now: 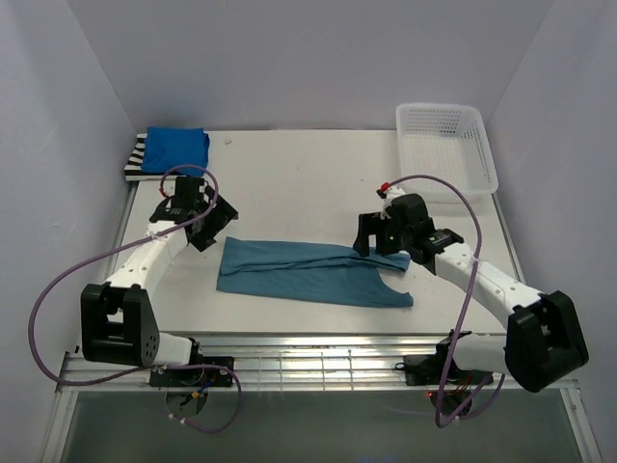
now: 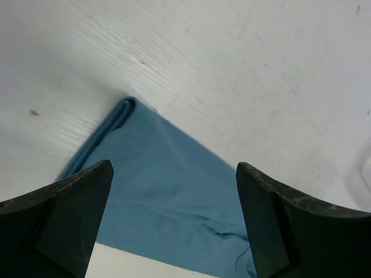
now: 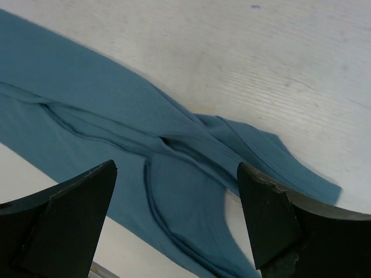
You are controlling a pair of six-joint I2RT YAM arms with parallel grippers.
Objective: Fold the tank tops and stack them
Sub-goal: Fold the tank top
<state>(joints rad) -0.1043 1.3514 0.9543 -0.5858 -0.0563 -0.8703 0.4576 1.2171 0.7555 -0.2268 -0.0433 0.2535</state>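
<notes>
Teal tank top at tabletop centre | wrist views only: left end effector and right end effector wide open, empty, over its ends | top view only: blue tank top on striped tank top, far-left corner

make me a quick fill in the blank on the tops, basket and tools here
1. The left tool and right tool are both ___.
2. The tank top nearest both tools is ___.
3. The royal blue top rests ___ the striped top.
4. The basket is ___.
Missing: open; teal; on; empty.
</notes>
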